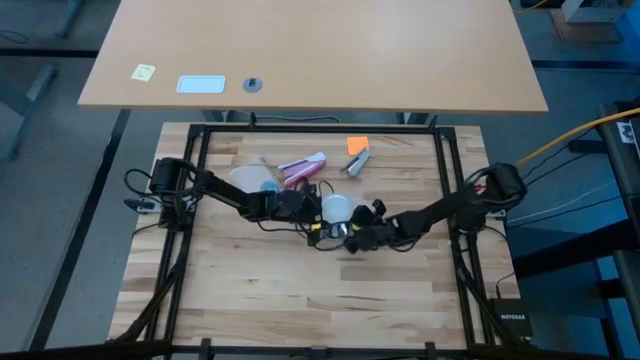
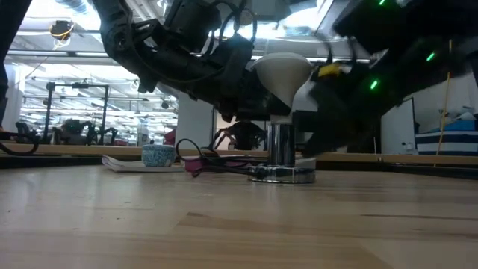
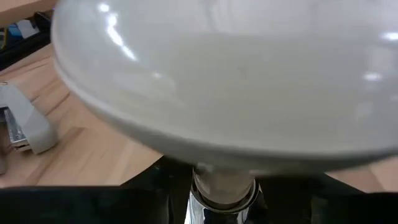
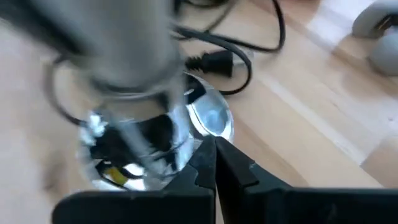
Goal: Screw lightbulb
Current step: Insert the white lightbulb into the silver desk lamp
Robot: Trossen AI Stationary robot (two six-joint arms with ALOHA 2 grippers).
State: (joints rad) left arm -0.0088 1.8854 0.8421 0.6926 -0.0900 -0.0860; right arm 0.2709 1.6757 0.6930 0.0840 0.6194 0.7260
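Observation:
The frosted-white lightbulb (image 2: 282,69) stands upright with its neck in a chrome socket (image 2: 281,147). The socket rests on its round foot (image 2: 282,175) at the table's middle. My left gripper (image 1: 312,207) reaches in from the left and is part open just under the bulb (image 3: 224,81), which fills the left wrist view. My right gripper (image 4: 216,147) comes from the right, slanting down. It is shut with nothing between its fingers, and its tips are close beside the socket's foot (image 4: 208,118). A thin black cord (image 4: 214,61) trails from the socket. My left gripper has its dark fingers (image 3: 134,202) on either side of the socket's upper end (image 3: 221,205), just below the bulb's neck (image 3: 224,182). It comes nearly level from the table's left. The pads themselves lie outside the frame. The socket stands upright on the table. My right gripper has its shut tips next to the socket's foot; whether they touch it, I cannot tell.
Behind the socket lie a pink-and-white tube (image 1: 303,168), a grey stapler-like thing (image 1: 358,163) with an orange piece (image 1: 357,145), a clear dish (image 1: 248,178) and a small blue cup (image 2: 157,155). The near half of the wooden table (image 1: 300,300) is bare.

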